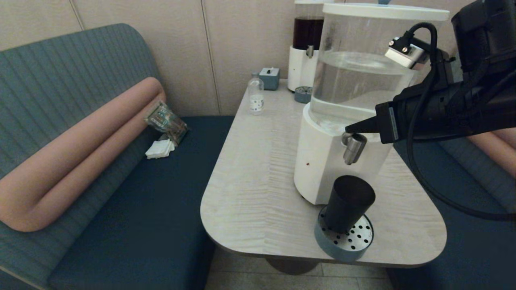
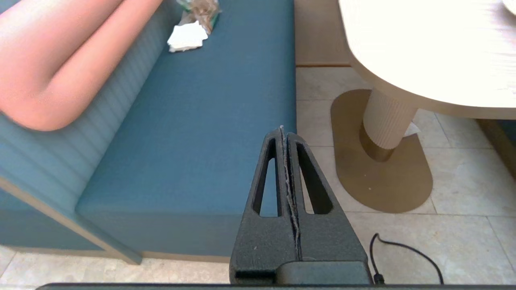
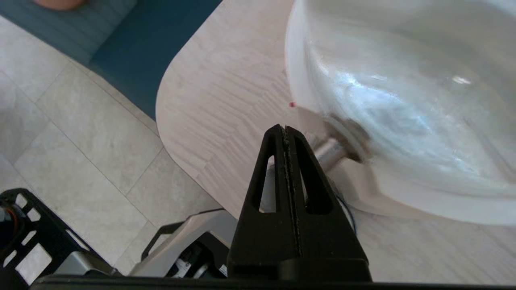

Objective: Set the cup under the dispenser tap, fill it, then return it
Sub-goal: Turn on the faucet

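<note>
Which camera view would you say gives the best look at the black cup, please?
The head view: the cup stands whole on the round perforated drip tray, below the dispenser tap. In the right wrist view the shut right gripper blocks where it would be. The left wrist view does not show it.

matte black right arm (image 1: 443, 108) with a looping black cable (image 1: 419, 161), silver screwed bracket (image 1: 405, 51), slotted tapered fingers (image 3: 278, 177).
</note>
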